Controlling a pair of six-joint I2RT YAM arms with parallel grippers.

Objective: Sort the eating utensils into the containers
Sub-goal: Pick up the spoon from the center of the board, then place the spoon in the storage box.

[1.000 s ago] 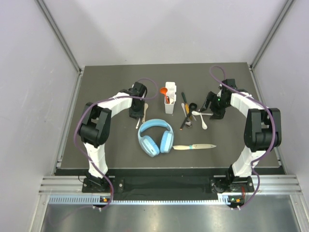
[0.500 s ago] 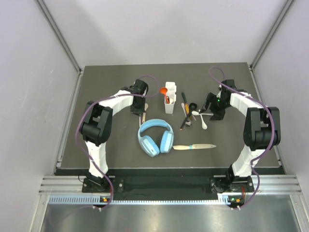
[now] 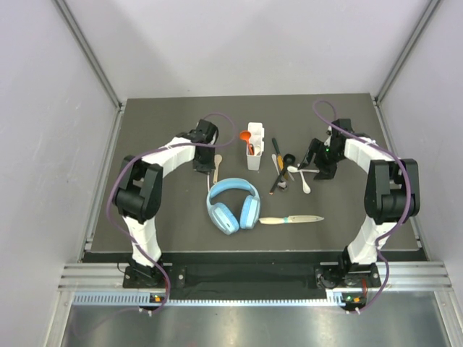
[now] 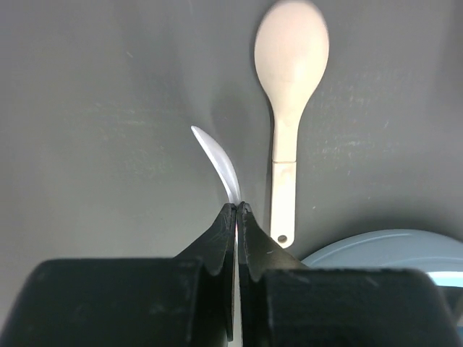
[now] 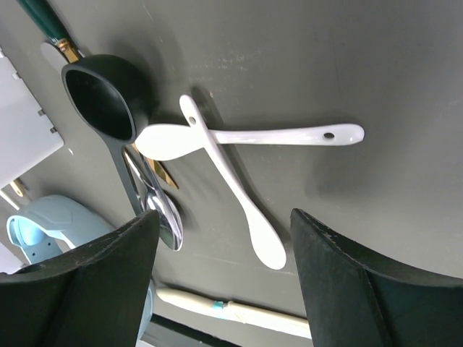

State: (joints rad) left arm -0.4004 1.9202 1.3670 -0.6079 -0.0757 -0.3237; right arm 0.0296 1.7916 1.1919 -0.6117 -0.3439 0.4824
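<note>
Slippage worries me at the left wrist: my left gripper (image 4: 236, 210) is pinched tight partway along a thin pale utensil (image 4: 217, 153), which could swivel out on lifting; a beige spoon (image 4: 288, 108) lies just beside. Right wrist: my right gripper (image 5: 224, 220) gapes wide and empty, crossed white spoons (image 5: 239, 137) between its fingers. From above, the caddy (image 3: 255, 163) stands between both arms.

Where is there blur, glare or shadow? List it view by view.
Left wrist: left fingers dark and soft, metal utensil glints, beige spoon sharp. Right wrist: right fingers blurred, white spoons cast soft shadows. Top view: even light, no glare on the table.
</note>
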